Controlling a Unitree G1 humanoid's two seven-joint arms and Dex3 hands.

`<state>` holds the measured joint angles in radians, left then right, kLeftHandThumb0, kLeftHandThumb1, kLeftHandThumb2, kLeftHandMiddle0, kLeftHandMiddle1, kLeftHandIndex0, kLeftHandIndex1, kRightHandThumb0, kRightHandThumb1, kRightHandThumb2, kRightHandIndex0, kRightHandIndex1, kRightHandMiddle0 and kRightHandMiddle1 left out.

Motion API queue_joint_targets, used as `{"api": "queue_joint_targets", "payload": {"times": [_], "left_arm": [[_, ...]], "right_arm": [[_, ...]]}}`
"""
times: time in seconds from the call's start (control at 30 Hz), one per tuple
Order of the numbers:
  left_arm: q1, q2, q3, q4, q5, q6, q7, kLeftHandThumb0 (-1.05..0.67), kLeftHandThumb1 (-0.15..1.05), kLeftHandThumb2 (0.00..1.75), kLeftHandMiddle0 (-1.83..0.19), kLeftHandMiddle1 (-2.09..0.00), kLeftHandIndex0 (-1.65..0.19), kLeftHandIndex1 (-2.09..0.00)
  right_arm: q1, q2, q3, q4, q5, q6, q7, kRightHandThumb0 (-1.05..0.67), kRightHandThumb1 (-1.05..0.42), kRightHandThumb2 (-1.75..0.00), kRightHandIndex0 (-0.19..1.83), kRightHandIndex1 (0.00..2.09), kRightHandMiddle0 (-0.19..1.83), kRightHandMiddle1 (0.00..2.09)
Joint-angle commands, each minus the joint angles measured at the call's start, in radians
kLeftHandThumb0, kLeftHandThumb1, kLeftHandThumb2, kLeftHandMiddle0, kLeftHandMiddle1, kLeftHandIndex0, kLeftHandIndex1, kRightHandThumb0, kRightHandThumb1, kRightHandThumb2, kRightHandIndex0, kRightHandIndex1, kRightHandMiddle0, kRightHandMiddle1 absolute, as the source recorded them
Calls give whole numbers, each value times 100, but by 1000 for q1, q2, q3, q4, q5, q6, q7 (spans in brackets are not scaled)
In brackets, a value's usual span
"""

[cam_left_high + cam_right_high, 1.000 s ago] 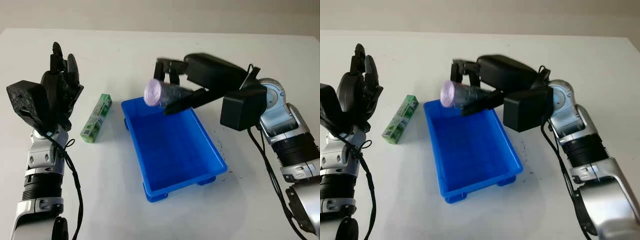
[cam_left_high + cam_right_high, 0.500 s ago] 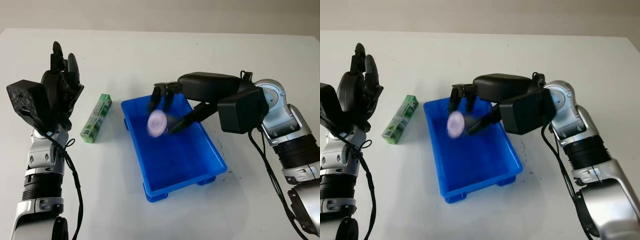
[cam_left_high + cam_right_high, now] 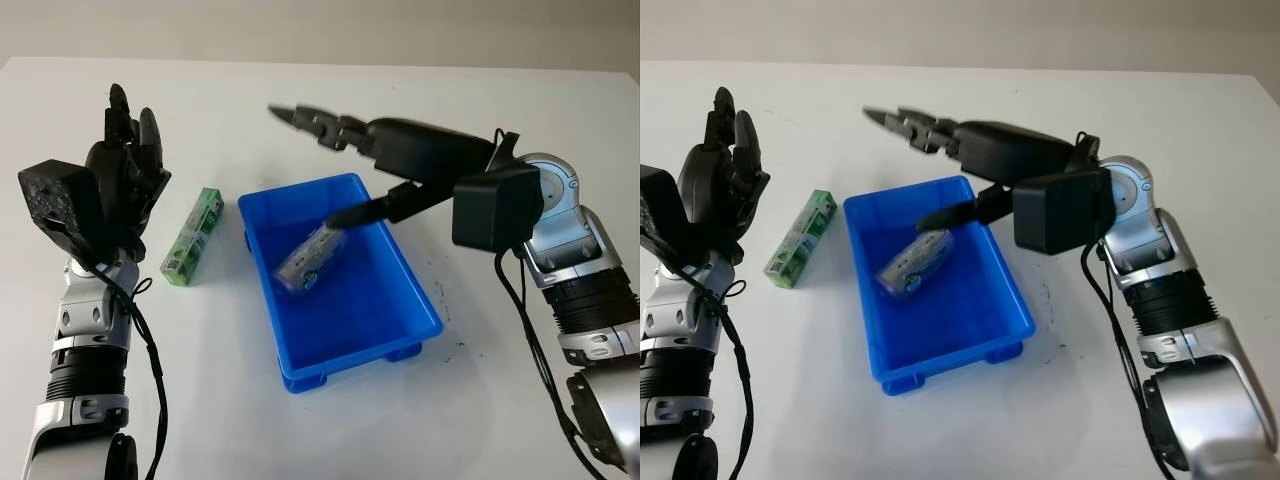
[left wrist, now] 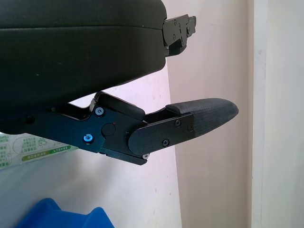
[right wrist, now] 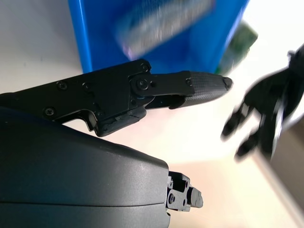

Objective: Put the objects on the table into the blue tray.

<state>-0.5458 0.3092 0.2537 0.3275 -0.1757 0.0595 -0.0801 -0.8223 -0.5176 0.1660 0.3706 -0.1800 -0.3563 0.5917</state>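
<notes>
Now the purple-capped bottle lies on its side inside the blue tray, toward the tray's far half, tilted diagonally with one end pointing at the near-left and the other at the far-right. Above the tray's far edge hangs the right hand, holding nothing, its fingers stretched out straight over the white desk beyond the tray while the thumb reaches left across the tray's far-right rim; it is plainly open and clear of the bottle. A green box lies flat on the desk just left of the tray, apart from it and lengthwise front to back. On the left side the left hand is raised upright above the desk, near the green box but not touching it, open and empty, with its fingers pointing up and away from the robot.
</notes>
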Motion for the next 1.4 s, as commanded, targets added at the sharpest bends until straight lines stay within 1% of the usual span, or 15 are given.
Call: {"api": "queue_joint_targets", "payload": {"times": [0.0,0.1,0.17,0.23,0.33,0.37,0.5,0.6,0.67,0.77,1.03,1.23,1.37], "left_arm": [[0,-1,0,-20,-1,-2,-5,-79,105,69,19,0,19,0],[3,-3,2,-20,-1,-8,-5,-79,105,68,19,0,19,0],[5,-2,2,-20,0,-11,-6,-79,105,68,19,0,19,0],[7,-2,3,-23,-1,-9,-7,-79,105,69,19,0,19,0],[10,0,4,-27,-2,-8,-10,-78,105,69,19,0,19,0],[10,1,3,-26,-1,-7,-12,-78,105,69,19,0,19,0],[7,1,0,-24,6,-4,-8,-78,105,69,19,0,19,0],[7,0,-1,-22,6,-6,-10,-78,105,69,19,0,19,0],[7,1,-1,-21,4,-7,-15,-77,105,69,19,0,19,0],[7,3,-2,-25,6,1,-16,-77,105,69,19,0,19,0],[18,3,5,-50,0,21,-13,-77,105,68,19,0,19,0],[21,6,2,-58,3,38,-15,-76,105,67,19,0,19,0],[17,10,-1,-63,7,55,-15,-76,105,65,19,0,19,0]], "right_arm": [[-1,17,-51,47,15,12,-63,-84,-105,-49,-19,0,-19,0],[-18,54,-106,142,54,44,-154,-88,-105,-54,-19,0,-19,0],[-20,71,-133,192,65,47,-211,-85,-105,-62,-19,0,-19,0],[-5,88,-164,203,94,98,-243,-81,-105,-66,-19,0,-19,0],[31,108,-190,181,116,211,-286,-79,-105,-66,-19,0,-19,0],[43,113,-195,175,121,230,-296,-79,-105,-66,-19,0,-19,0],[89,123,-195,207,91,202,-374,-73,-105,-68,-19,0,-19,0],[106,165,-243,219,163,288,-392,-74,-105,-67,-19,0,-19,0],[115,189,-268,232,204,308,-398,-72,-105,-69,-19,0,-19,0],[130,222,-292,236,247,318,-403,-72,-105,-72,-19,0,-19,0],[146,266,-318,243,291,307,-415,-70,-105,-74,-19,0,-19,0],[157,292,-332,252,303,306,-434,-68,-105,-75,-19,0,-19,0],[152,294,-333,254,299,306,-447,-67,-105,-75,-19,0,-19,0]]}}
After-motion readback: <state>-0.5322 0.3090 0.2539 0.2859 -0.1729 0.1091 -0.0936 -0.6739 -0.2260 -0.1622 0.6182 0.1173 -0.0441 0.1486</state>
